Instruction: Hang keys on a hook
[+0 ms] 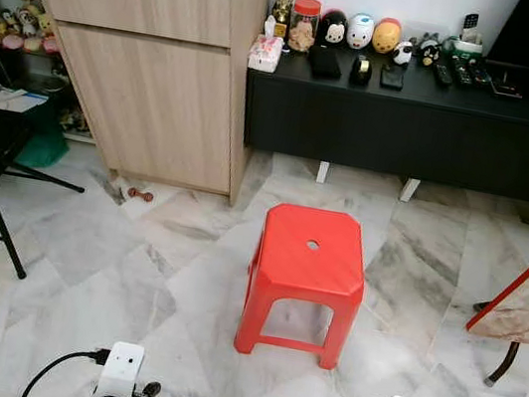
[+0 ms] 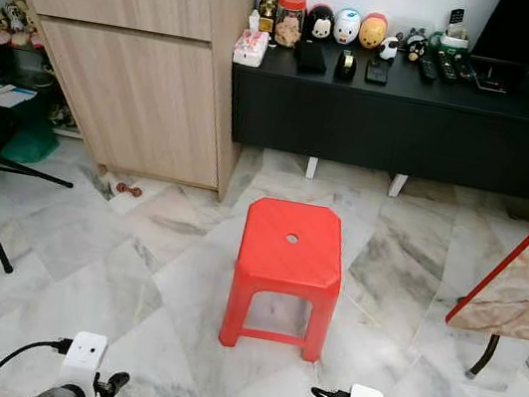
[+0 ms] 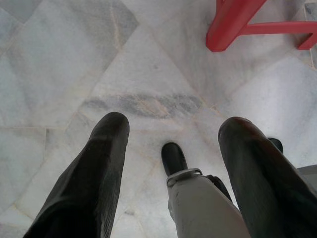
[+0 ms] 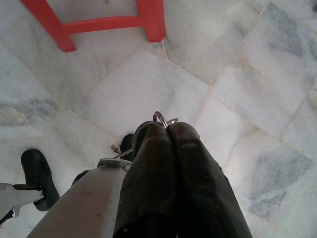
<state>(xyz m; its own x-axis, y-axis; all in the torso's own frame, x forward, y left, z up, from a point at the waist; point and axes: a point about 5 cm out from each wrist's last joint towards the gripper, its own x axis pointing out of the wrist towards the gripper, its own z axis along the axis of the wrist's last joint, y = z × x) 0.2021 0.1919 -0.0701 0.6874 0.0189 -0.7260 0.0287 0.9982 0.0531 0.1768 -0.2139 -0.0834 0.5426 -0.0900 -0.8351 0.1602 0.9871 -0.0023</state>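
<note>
key ring [image 4: 161, 119] is pinched only at the tips of the closed right claw [image 4: 167, 128], low over the marble floor [image 1: 111, 275]; left claw [image 3: 171, 131] is gaping, empty; ring could easily be dropped while walking

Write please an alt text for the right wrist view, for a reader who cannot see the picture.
The right gripper is shut on a metal key ring, which pokes out between its two black fingertips. Below lies a grey-veined white marble floor, with two legs and a crossbar of a red plastic stool nearby.
</note>
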